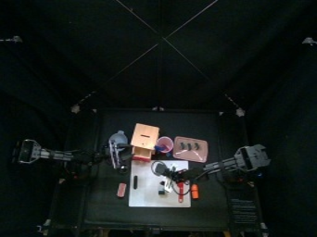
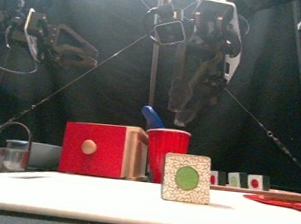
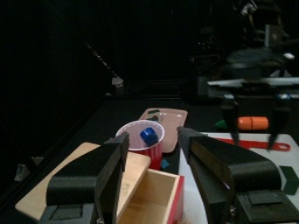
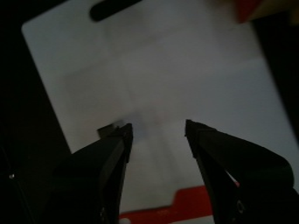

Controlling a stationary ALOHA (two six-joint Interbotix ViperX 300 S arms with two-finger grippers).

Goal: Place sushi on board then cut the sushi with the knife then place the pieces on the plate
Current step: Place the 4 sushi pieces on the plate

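Right wrist view: right fingers (image 4: 222, 162) open, empty above white board (image 4: 176, 70), probably best lowered squarely over the upright sushi piece (image 2: 184, 179); left fingers (image 3: 228, 166) open over wooden box (image 3: 149, 194).

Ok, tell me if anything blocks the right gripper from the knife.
Nothing visible does: the right gripper hangs open over the board, and the red knife lies on the board below.

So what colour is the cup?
The cup is red, clearest in the front view.
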